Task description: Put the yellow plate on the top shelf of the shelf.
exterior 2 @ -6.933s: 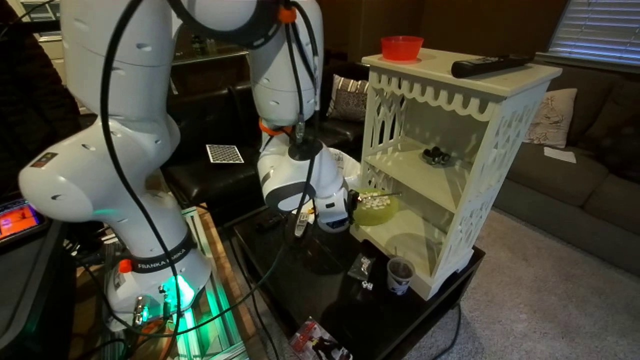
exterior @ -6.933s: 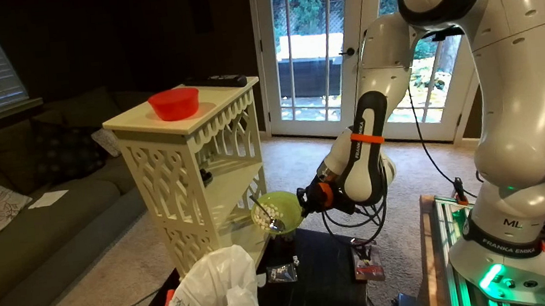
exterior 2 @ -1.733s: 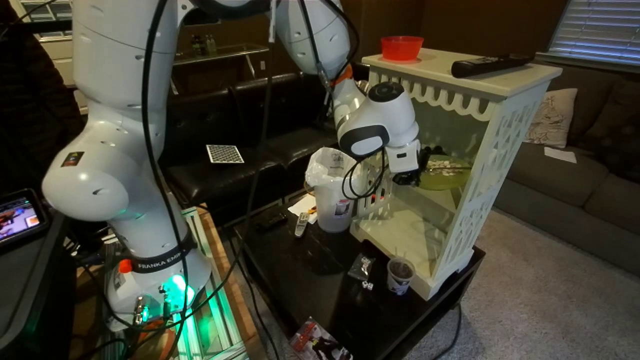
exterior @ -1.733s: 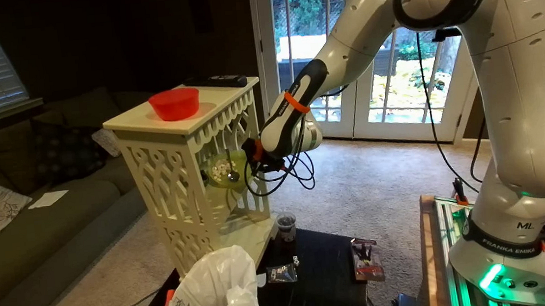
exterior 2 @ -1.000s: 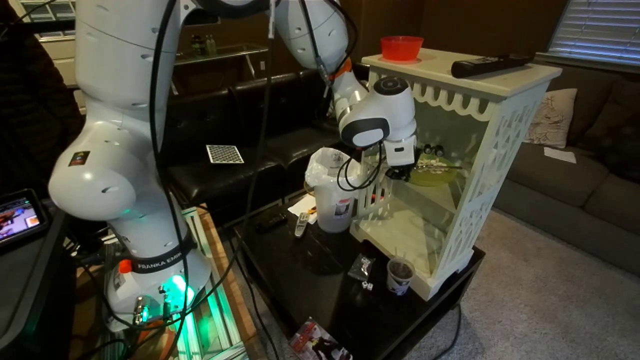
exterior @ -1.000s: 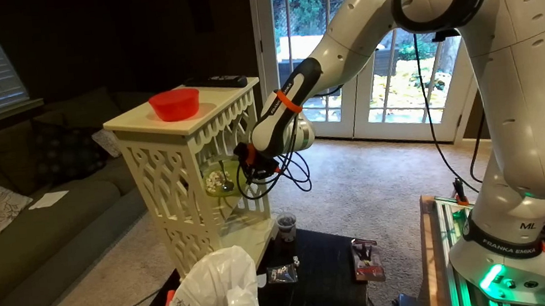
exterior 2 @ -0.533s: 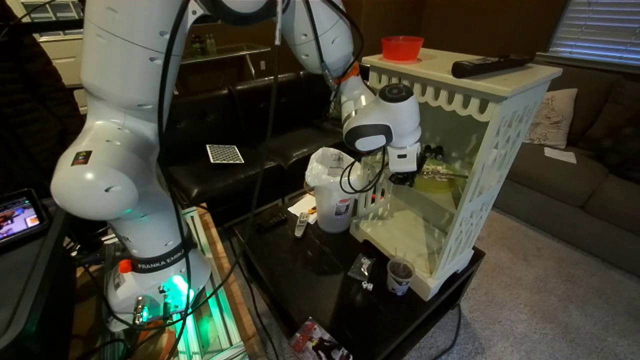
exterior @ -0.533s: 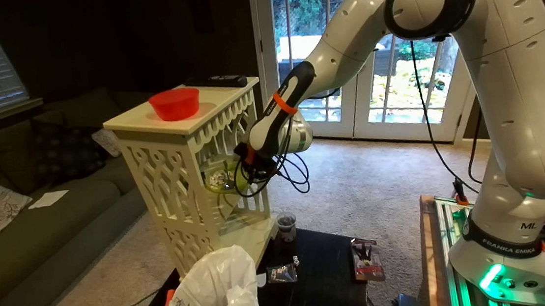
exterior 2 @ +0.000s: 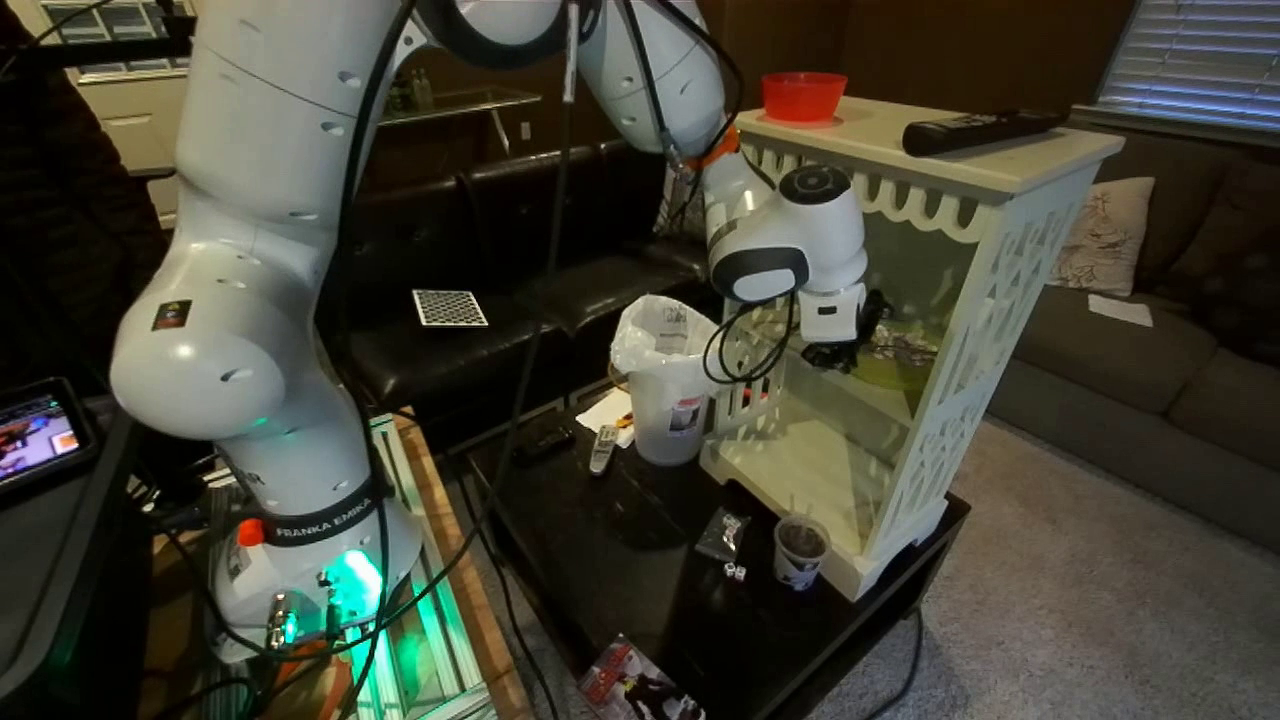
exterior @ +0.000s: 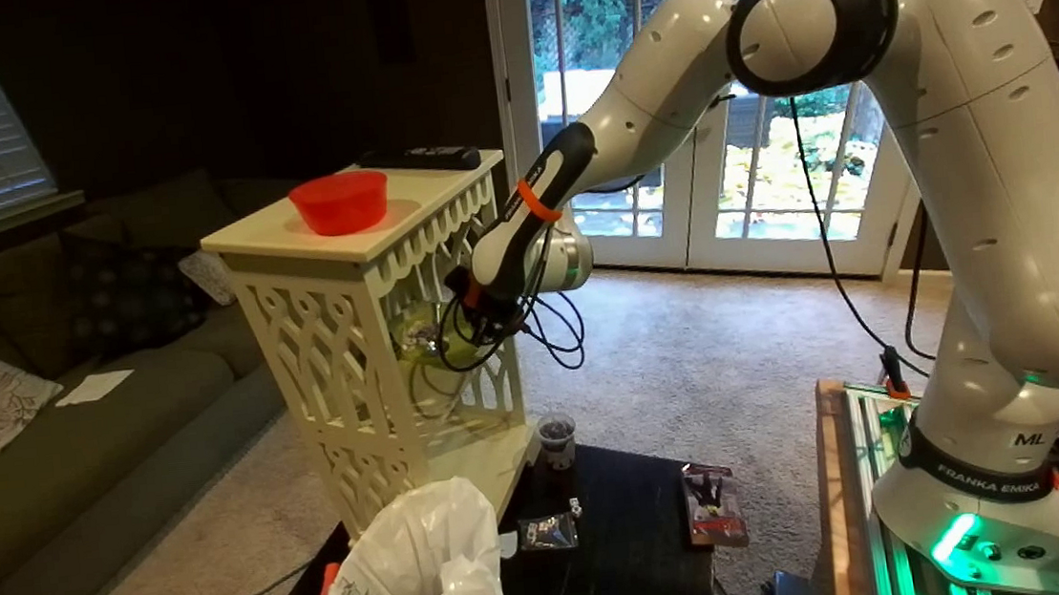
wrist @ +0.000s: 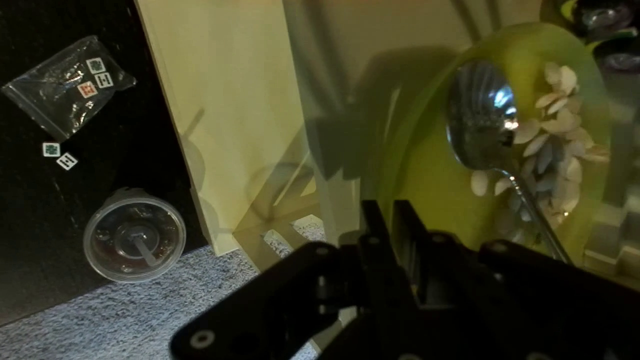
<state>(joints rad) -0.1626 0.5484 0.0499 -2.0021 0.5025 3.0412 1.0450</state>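
Fingers (wrist: 374,222) of the black two-fingered gripper (wrist: 390,207) stand with a narrow gap between them, pinching the rim of the small, round, shallow, green-tinged yellow plate (wrist: 442,200). The plate extends outward from the fingertips, inside the upper compartment of the cream-white tiered shelf (exterior: 373,349) with cut-out lattice sides; whether its underside touches the board beneath cannot be made out.

On the plate, just beyond the fingertips, a shiny metal spoon (wrist: 475,120) lies with its rounded end away from the gripper, its handle running back until the gripper's dark body hides the end. Pale, flat, oval pieces (wrist: 562,160) are heaped beside the spoon and under its handle. Past the plate's far edge are dark, rounded items (wrist: 602,20), seen only in part.

Above the gripper, the shelf's flat cream top board (exterior: 429,191) bears a round red bowl (exterior 2: 805,97) and a long black remote control (exterior 2: 980,132). Well below the gripper, on the black table (exterior 2: 640,580), a clear round plastic cup (wrist: 134,237) with a straw stands near the foot of the shelf; a clear plastic bag (wrist: 70,85) lies near the cup, two small white printed cubes (wrist: 67,161) just beside it. A white jointed arm (exterior: 663,65) carries the gripper.
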